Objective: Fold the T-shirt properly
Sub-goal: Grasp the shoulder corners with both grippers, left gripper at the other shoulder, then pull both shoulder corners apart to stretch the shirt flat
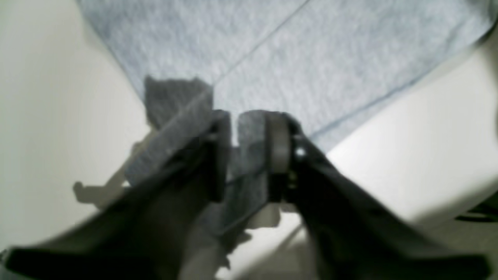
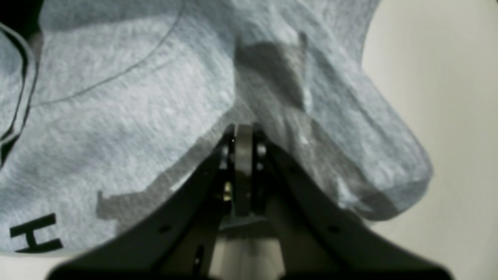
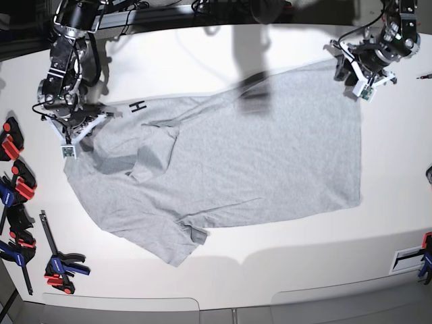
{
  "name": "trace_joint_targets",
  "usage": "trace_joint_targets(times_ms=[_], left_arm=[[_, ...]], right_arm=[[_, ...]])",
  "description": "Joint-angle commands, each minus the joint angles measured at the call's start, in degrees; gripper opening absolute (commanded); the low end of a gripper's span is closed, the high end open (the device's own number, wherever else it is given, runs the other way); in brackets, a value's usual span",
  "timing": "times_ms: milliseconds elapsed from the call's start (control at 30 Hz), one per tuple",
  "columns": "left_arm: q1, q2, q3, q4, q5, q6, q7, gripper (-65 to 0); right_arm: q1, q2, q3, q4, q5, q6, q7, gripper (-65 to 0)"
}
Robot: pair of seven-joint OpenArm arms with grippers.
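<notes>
T-shirt [image 3: 223,169] flat between right hand [image 3: 75,128] and left hand [image 3: 354,74]

Light heather-grey T-shirt [image 3: 256,162] with a black "H" — white table [image 3: 216,250], red-and-blue clamps [image 3: 57,266].

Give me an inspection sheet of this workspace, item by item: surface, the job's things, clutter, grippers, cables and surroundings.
Surface: white table, bare around the cloth.
Job's things: grey T-shirt spread across the table, one sleeve folded over near the collar end, black letter H showing at an upturned edge.
Clutter: red, blue and black clamps along one table edge; another clamp at the opposite edge.
Grippers: left gripper over a shirt corner, jaws slightly apart with grey fabric seen between them; right gripper shut, over the bunched shirt; whether it pinches fabric cannot be told.
Cables: black cables along the far table edge.
Surroundings: nothing seen.
</notes>
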Motion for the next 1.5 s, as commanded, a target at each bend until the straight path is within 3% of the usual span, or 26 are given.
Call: trace_joint_targets(times_ms=[0,167,400,567,1067,1133,1467], left_arm=[[0.5,-0.8,-0.3,1.1,-1.9,-1.0,-1.8,-49.1],[0.5,-0.1,-0.3,1.0,-3.6,-0.9,-6.0,-65.0],[-3.0,2.7,-0.2,-7.7,-0.4,0.8,-5.0,-65.0],[-3.0,2.9,-0.2,-13.0,-0.4,0.8,-2.1,-65.0],[5.5,1.0,-0.4,-7.7,-0.8,0.9,1.5,-65.0],[6.6,0.2,-0.4,-7.7,-0.3,2.7,1.4,-65.0],[9.8,-0.8,-5.8,-7.7,1.1,4.3,1.4,-65.0]], right_arm=[[0.8,0.7,0.2,1.0,0.2,-0.2,1.1,-65.0],[0.8,0.6,0.2,1.0,0.4,-0.2,1.1,-65.0],[0.8,-1.4,0.2,1.0,0.4,-0.2,1.0,-65.0],[0.2,-3.2,0.2,1.0,0.4,0.2,-1.4,-65.0],[-15.5,-3.1,0.3,1.7,0.5,0.3,-1.4,-65.0],[-17.5,-3.0,0.3,2.9,0.7,0.3,-1.4,-65.0],[-26.6,-3.0,0.3,12.4,6.4,0.3,-3.0,-65.0]])
